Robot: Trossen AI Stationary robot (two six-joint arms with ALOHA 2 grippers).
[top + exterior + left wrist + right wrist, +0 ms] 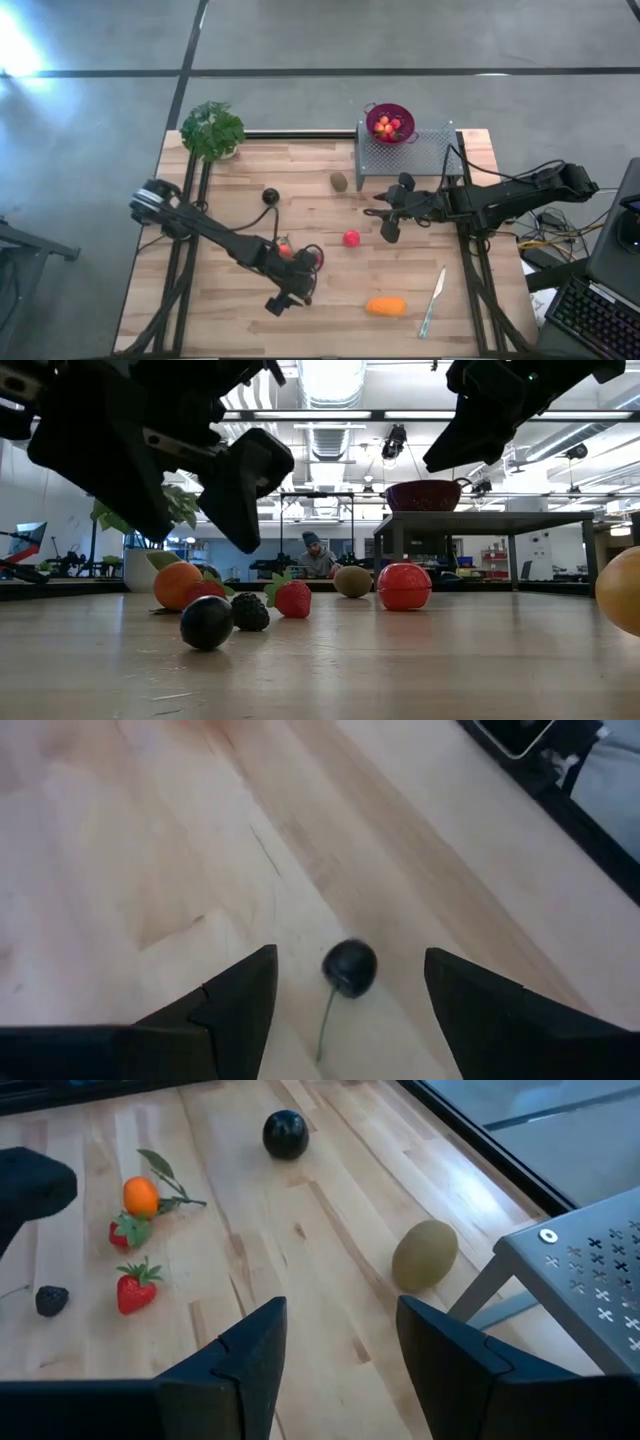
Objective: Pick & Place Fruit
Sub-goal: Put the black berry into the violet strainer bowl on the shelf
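Observation:
My left gripper (350, 982) is open and points down at the near middle of the table (285, 300). A small dark berry with a thin stem (350, 967) lies on the wood between its fingers, untouched; the low view shows the berry (207, 622) on the table under the gripper (190, 470). Close by lie a blackberry (250, 611), strawberries (293, 598), a small orange (177, 584), a dark plum (270, 196), a kiwi (339, 181), a pink-red ball (351, 238) and an oblong orange piece (386, 306). My right gripper (388, 222) is open and hangs above the table, right of the ball.
A purple bowl (390, 124) holding fruit stands on a grey perforated metal rack (415, 152) at the far right. A green plant (212, 130) stands at the far left corner. A slim pale knife (433, 300) lies near the right near edge. A person sits far behind the table (313, 552).

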